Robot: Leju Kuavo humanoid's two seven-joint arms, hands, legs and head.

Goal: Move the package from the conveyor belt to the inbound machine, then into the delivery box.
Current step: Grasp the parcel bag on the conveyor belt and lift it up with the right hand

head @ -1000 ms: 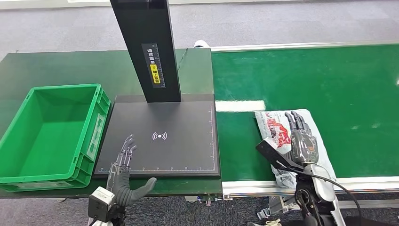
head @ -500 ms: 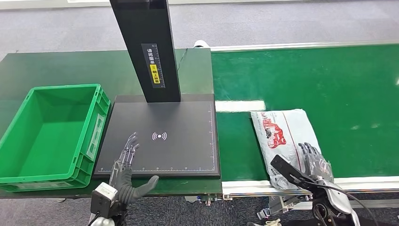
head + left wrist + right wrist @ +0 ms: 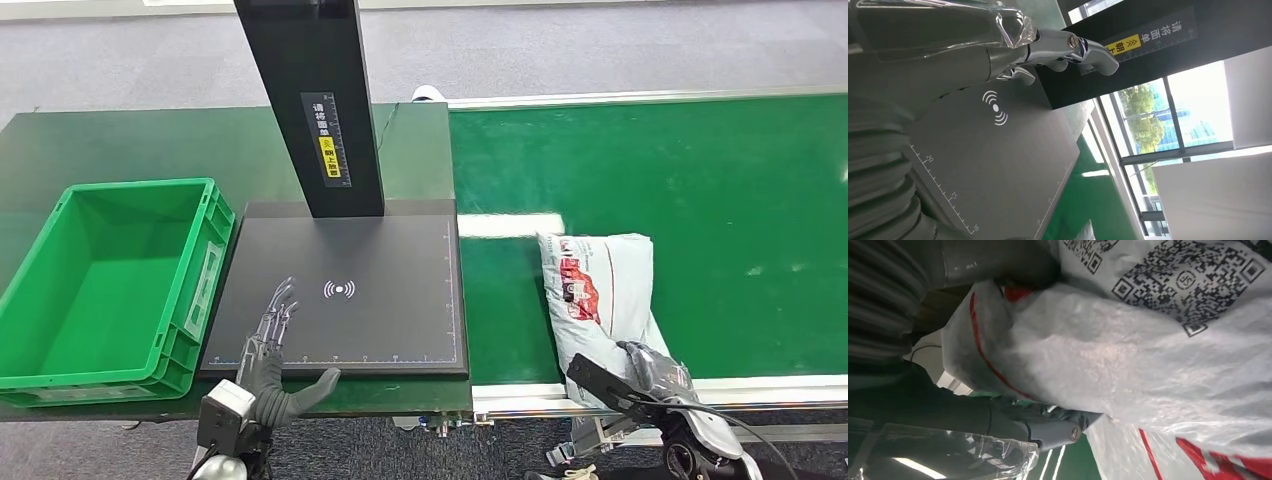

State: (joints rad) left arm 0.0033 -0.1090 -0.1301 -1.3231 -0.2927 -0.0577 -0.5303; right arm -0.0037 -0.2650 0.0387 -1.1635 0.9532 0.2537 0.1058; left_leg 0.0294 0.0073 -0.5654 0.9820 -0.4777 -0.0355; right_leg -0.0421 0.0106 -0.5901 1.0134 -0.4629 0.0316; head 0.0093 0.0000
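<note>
Green belt (image 3: 700, 170) on the right, dark table w/ scanner and box on the left. Package (image 3: 600, 290), a white poly bag w/ red print, lies flat on the belt at its near edge, just right of the scanner pad (image 3: 380, 320). Right hand (image 3: 655, 368) sits at the bag's near end; wrist view shows thumb (image 3: 1058, 425) and fingers against the bag's folded edge, contact looks real, but can't tell whether the grip is closed. Bag not lifted.

Left hand (image 3: 270, 345) hovers over the pad's near-left corner, fingers spread, holding nothing.

Scanner post (image 3: 315, 110) rises behind the pad. Box (image 3: 115, 285), green crate, well left of the bag, nothing inside.

Progress est.: pick-up stage. Left to do: lift, transfer to pad, then into box.
</note>
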